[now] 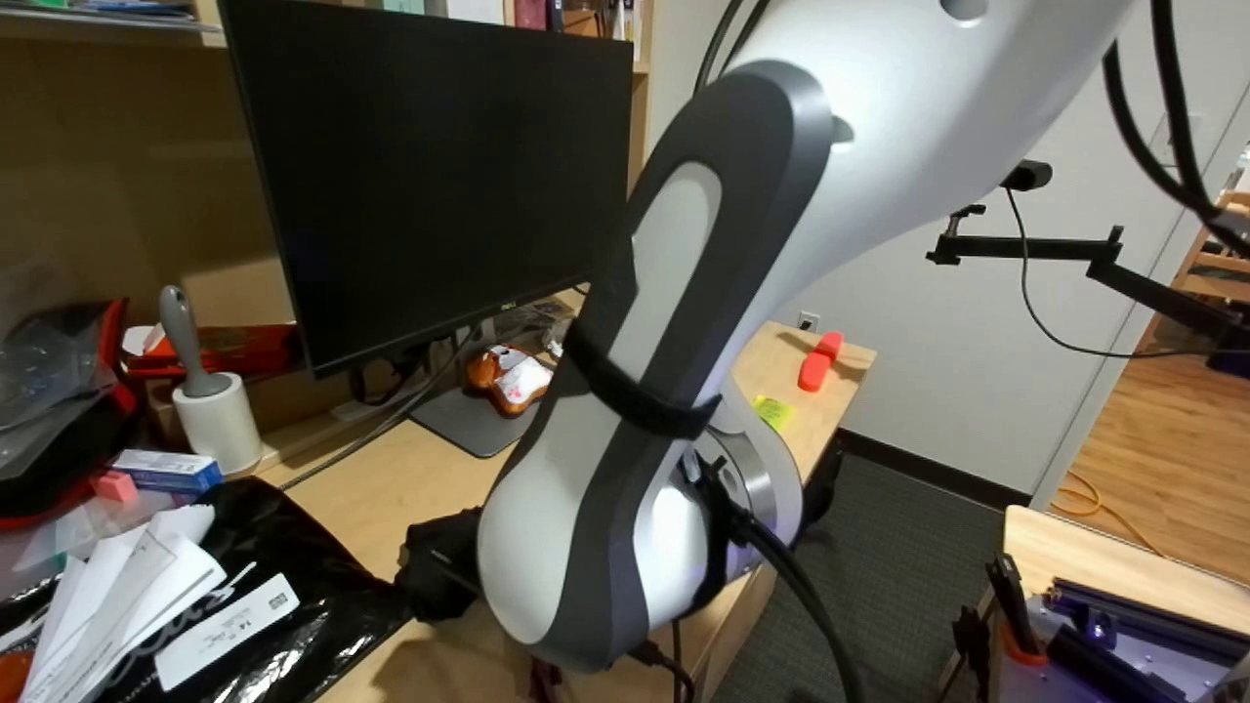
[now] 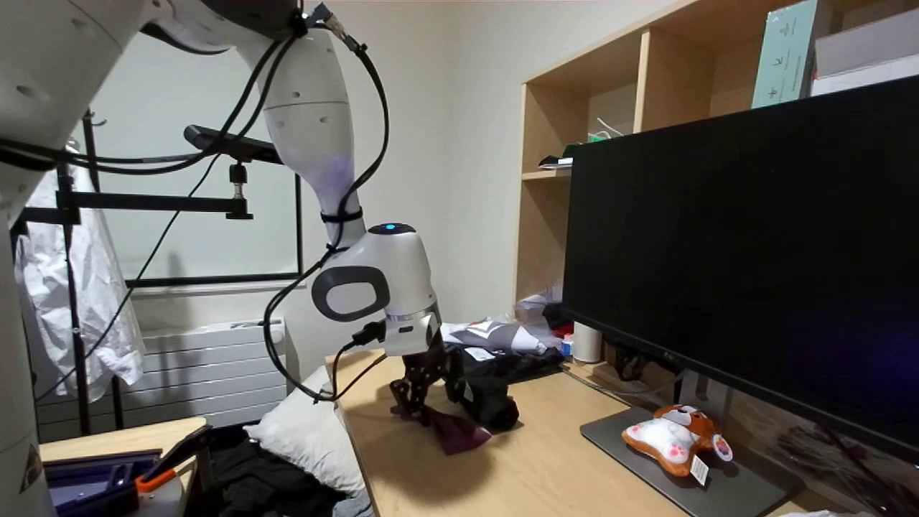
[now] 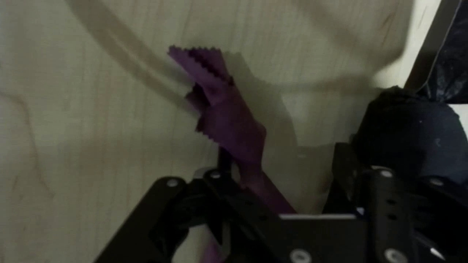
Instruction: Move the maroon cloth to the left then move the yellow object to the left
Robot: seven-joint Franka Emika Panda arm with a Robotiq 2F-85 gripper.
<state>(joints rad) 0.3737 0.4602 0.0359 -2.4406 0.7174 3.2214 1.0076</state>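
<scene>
The likeliest trouble here is a snag. The black, two-fingered Robotiq gripper (image 3: pixel 283 157) is low over the flat, pale wood-grain desk (image 2: pixel 546 459), its fingers parted well, with nothing visibly pinched between them. The crumpled maroon fabric cloth with zigzag edges (image 3: pixel 234 128) lies under the tool, running close along one finger; whether it touches that fingertip I cannot tell. If it does, lifting or sliding the tool could drag the cloth along.

Beside the opposite finger sits a rounded, dull black bundle, apparently fabric (image 3: pixel 409 135). Closing or shifting toward that side might catch its slack and carry both pieces off together. A grip from here would probably push the cloth before trapping it, since it lies off-centre; pressing lower could jam the fingertips on the wood.

The only yellow thing I find is a square yellow-green paper-like note (image 1: pixel 774 412) on the desk, well apart from the tool (it may not be the object meant). Being so thin, it could let the fingertips skid across. In that exterior view the white-and-grey robot arm (image 1: pixel 674 254) hides the fingertips, so misalignment could go unnoticed there.
</scene>
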